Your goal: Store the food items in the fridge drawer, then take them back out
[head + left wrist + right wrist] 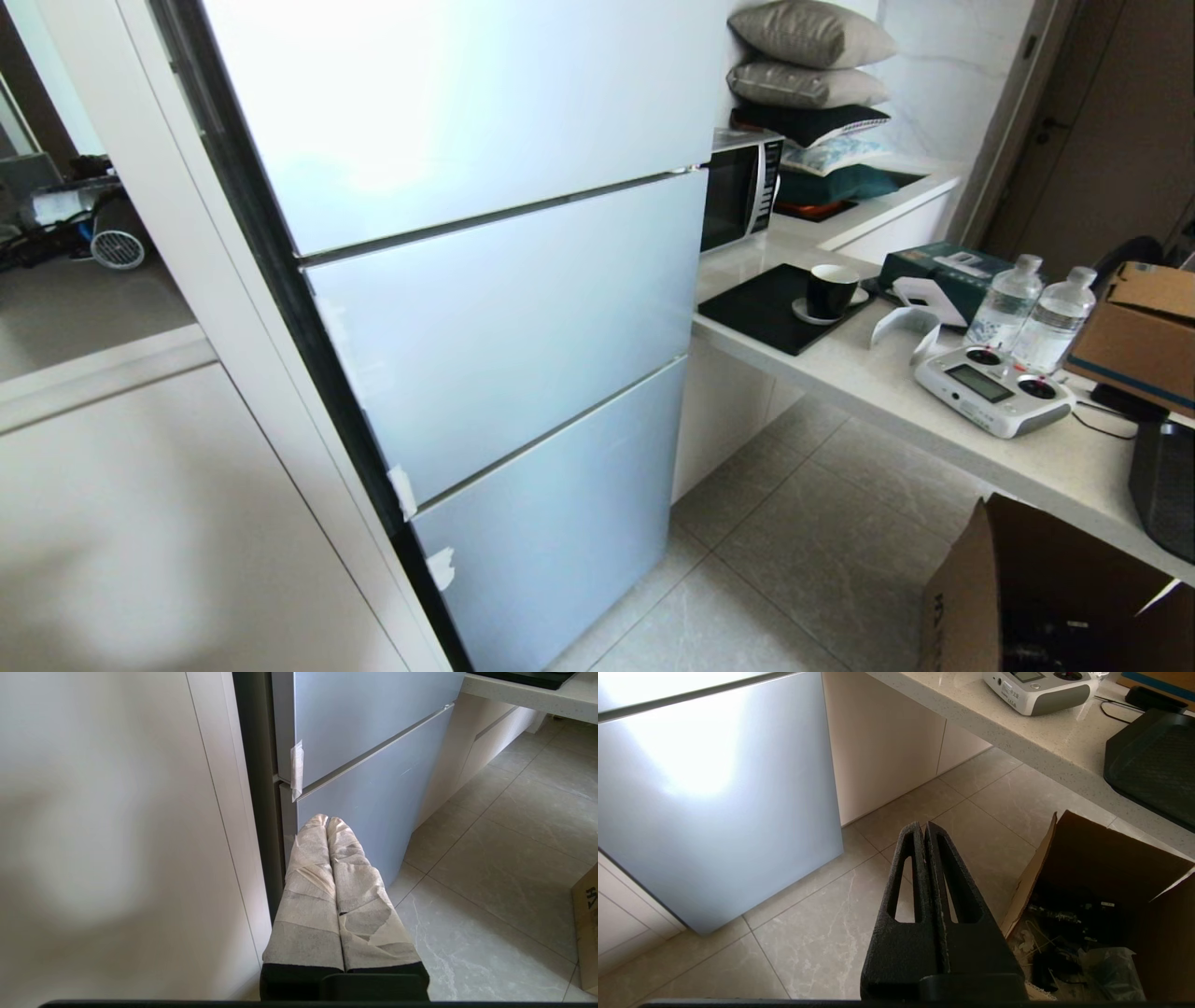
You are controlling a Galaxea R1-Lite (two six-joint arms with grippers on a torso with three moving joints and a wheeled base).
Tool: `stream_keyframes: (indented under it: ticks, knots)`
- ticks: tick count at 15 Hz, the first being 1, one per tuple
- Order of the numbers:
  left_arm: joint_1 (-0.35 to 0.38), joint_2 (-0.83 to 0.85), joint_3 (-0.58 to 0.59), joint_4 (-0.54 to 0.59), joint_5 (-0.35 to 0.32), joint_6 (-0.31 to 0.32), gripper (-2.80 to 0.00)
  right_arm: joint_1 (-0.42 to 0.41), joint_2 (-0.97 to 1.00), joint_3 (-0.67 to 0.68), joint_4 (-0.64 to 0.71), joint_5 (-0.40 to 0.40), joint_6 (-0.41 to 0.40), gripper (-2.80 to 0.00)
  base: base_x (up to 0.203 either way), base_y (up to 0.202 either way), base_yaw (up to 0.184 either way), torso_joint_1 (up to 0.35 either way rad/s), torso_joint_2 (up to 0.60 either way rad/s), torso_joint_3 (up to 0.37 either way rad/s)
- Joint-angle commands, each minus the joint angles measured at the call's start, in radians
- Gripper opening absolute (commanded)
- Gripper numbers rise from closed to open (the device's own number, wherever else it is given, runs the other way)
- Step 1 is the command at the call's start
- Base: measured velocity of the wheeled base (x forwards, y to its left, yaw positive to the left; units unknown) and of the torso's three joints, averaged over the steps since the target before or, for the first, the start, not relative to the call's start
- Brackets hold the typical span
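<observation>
Nearest: both arms hang low, out of the head view, each seen only from its own wrist camera. Left gripper (327, 820) – tape-wrapped fingers (308, 877) pressed flat together, nothing between them, aimed at the lower corner of the fridge, just beside the bottom panel's left edge where a tape tab (296, 767) hangs. Right gripper (923, 828) – black fingers (901, 891) pinched together too, holding nothing, pointing down over the floor tiles (822, 914), with an open cardboard box (1101, 868) of clutter near it on the counter side.

Further out: the fridge drawer (509, 327), the middle glossy panel, fully pushed in, flush between the top door and the lowest panel. Its long axis runs across the fridge front, seam lines above and below. It sits up and ahead of both grippers; judging from the wrist views the left is nearer the fridge, the right stands further off toward the counter.

Food items – neither fruit visible anywhere, not on the counter (840, 364), not in a gripper; can't tell if they are inside the drawer.

Far: cup (829, 291), two water bottles (1027, 308), a remote controller (994, 390), microwave (742, 187) behind. Next move likely needs a gripper raised to the drawer's upper edge and pulled straight outward, my guess
</observation>
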Motion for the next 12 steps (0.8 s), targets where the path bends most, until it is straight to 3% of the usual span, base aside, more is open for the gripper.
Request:
stream_keyframes:
  ticks: [1, 12]
  knots:
    - [0.0, 0.001, -0.001, 0.0, 0.0, 0.0, -2.8, 0.0, 0.003, 0.0, 0.002, 0.001, 0.0, -2.8, 0.0, 0.0, 0.0, 0.0, 0.0, 0.0]
    - [0.0, 0.001, 0.0, 0.0, 0.0, 0.0, -2.8, 0.0, 0.003, -0.001, 0.002, 0.002, 0.0, -2.8, 0.0, 0.0, 0.0, 0.0, 0.0, 0.0]
